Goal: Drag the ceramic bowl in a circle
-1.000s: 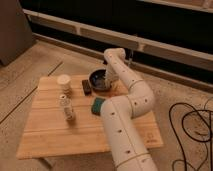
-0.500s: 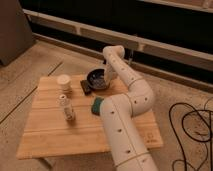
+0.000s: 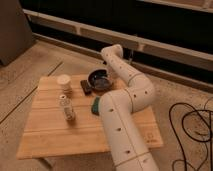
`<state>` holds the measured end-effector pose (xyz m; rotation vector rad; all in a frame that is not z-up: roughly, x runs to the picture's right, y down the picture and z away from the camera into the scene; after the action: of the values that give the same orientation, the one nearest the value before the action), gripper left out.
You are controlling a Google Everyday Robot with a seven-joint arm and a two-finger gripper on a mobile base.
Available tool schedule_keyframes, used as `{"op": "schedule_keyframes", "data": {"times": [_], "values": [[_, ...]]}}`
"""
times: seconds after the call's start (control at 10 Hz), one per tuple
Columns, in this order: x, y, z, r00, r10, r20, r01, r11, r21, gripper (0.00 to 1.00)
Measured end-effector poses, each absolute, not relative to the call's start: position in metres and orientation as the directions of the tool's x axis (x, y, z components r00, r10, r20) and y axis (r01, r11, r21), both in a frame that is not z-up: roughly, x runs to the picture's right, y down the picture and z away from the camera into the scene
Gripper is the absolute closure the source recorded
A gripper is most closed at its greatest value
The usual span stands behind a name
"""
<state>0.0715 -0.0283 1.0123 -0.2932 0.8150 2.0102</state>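
The ceramic bowl (image 3: 98, 80), round and dark with a paler inside, sits near the far edge of the wooden table (image 3: 50, 132). My white arm rises from the table's right side, bends at the elbow and reaches back over the bowl. The gripper (image 3: 106, 75) hangs down from the wrist at the bowl's right rim, touching it or just inside it. How it meets the rim is hidden by the arm and the dark bowl.
A white cup (image 3: 64, 81) stands left of the bowl, with a small dark block (image 3: 86, 87) between them. A small clear bottle (image 3: 67, 109) stands mid-table and a green object (image 3: 96, 104) lies beside my arm. Black cables (image 3: 190, 125) lie on the floor at right.
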Motion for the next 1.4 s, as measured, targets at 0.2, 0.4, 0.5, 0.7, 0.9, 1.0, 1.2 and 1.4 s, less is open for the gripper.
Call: {"op": "schedule_keyframes", "data": {"times": [0.2,0.4,0.5,0.7,0.9,1.0,1.2,1.4], "values": [[0.062,-0.018,1.013,-0.544,0.675,-0.498,-0.831,-0.35,0.432,0.68],[0.056,-0.012,1.012,-0.543,0.676,-0.497,-0.832,-0.353,0.428,0.68],[0.056,-0.011,1.012,-0.543,0.676,-0.498,-0.832,-0.353,0.428,0.68],[0.056,-0.011,1.012,-0.543,0.676,-0.498,-0.832,-0.353,0.428,0.68],[0.055,-0.012,1.012,-0.543,0.676,-0.498,-0.832,-0.353,0.428,0.6],[0.056,-0.012,1.012,-0.543,0.676,-0.498,-0.832,-0.353,0.428,0.51],[0.056,-0.012,1.012,-0.546,0.675,-0.496,-0.83,-0.356,0.429,0.47],[0.058,-0.015,1.013,-0.56,0.675,-0.48,-0.821,-0.374,0.431,0.66]]}}
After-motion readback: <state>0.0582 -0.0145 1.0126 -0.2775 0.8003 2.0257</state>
